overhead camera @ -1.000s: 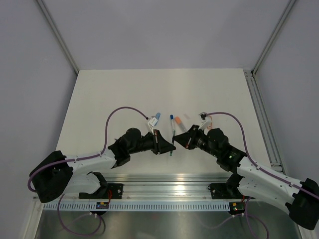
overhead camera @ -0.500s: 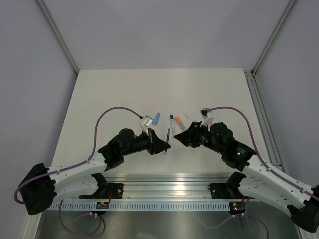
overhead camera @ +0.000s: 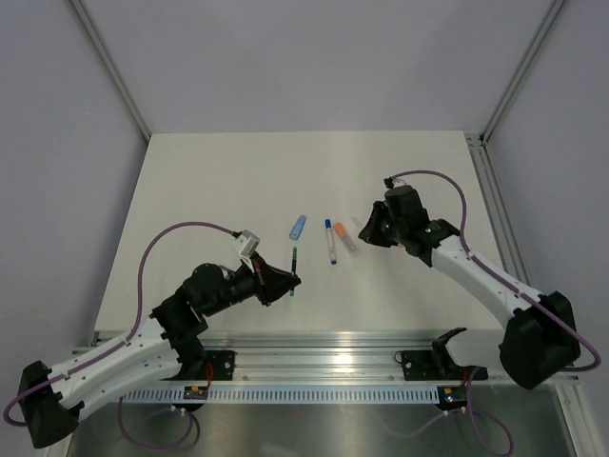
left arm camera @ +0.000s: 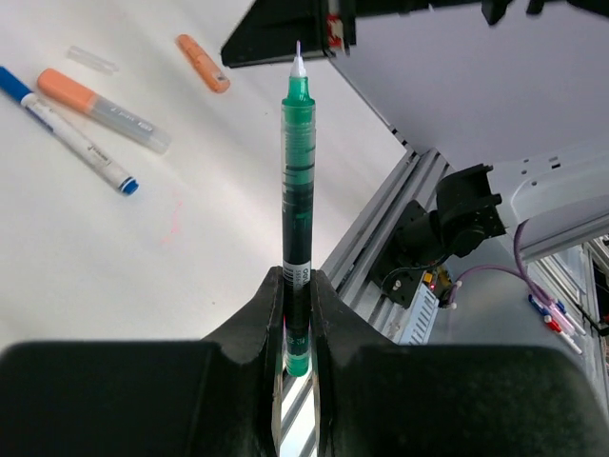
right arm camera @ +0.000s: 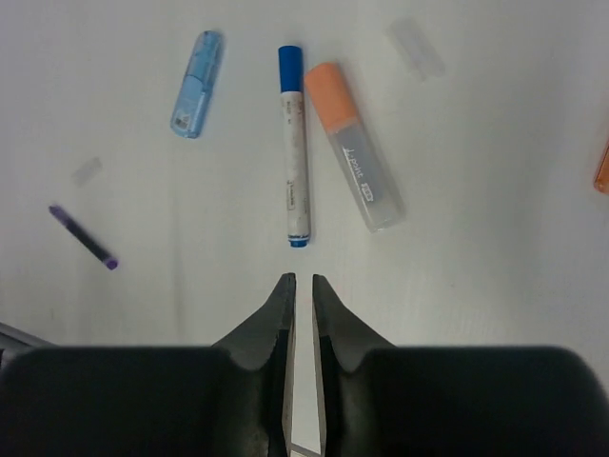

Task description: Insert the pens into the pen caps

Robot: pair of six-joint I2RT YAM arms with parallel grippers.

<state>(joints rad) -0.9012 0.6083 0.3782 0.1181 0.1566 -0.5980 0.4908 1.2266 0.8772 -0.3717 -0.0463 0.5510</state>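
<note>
While my left gripper (left arm camera: 297, 314) pinches it low, slim green-tipped clear-barrelled pen (left arm camera: 297, 181): light, stiff, probably slick. Right gripper (right arm camera: 303, 295): nearly pressed together, empty.

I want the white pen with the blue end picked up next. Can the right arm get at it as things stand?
Probably yes: the right gripper holds nothing, its jaws nearly shut, and the white pen lies straight ahead of it with bare table between. The jaws would need to open first.

Small dark print runs along the clear barrel of the orange-ended pen (right arm camera: 354, 162), perhaps a brand name, too blurred to read.
</note>
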